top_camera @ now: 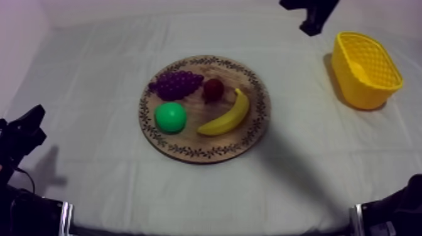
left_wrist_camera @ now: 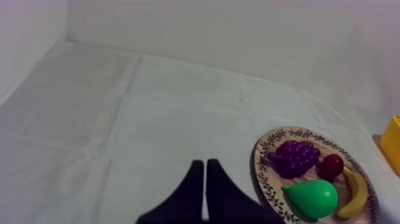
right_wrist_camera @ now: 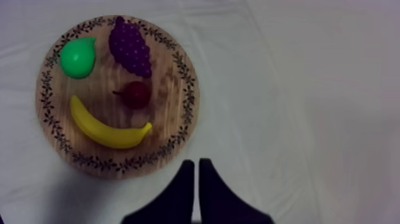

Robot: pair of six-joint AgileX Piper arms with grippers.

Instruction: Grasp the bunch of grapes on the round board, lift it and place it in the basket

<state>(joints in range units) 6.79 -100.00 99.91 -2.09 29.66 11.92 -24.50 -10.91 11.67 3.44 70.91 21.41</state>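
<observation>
The right gripper (right_wrist_camera: pixel 197 164) has its two black fingers pressed together into a narrow wedge, pinching nothing. It hangs above the grey-white cloth (right_wrist_camera: pixel 297 89), just off the patterned rim of the round wooden board (right_wrist_camera: pixel 189 95). Of the fruit on the board, the banana (right_wrist_camera: pixel 107 131) lies closest to this gripper, curved across the wood. Behind it sits the small red fruit (right_wrist_camera: pixel 137 94), near the board's middle. The green pear (right_wrist_camera: pixel 77 56) lies towards the far rim, well apart from the fingers.

The bunch of grapes (right_wrist_camera: pixel 131 46) is dark purple and knobbly, broad at one end and narrowing at the other. It lies flat on the board at the far rim, beside the pear and just beyond the small red fruit. Whether it touches the red fruit cannot be told. From the right gripper, the red fruit and the tip of the banana lie between the fingers and the grapes.

The left gripper (left_wrist_camera: pixel 205 164) is likewise closed to a wedge with nothing in it, over bare cloth, with the board off to one side and the grapes well apart from it.

In the top view the yellow basket (top_camera: pixel 351 78) stands on the cloth at the right side of the table, well apart from the board, with part of the right arm (top_camera: pixel 311 16) above the space between them.
</observation>
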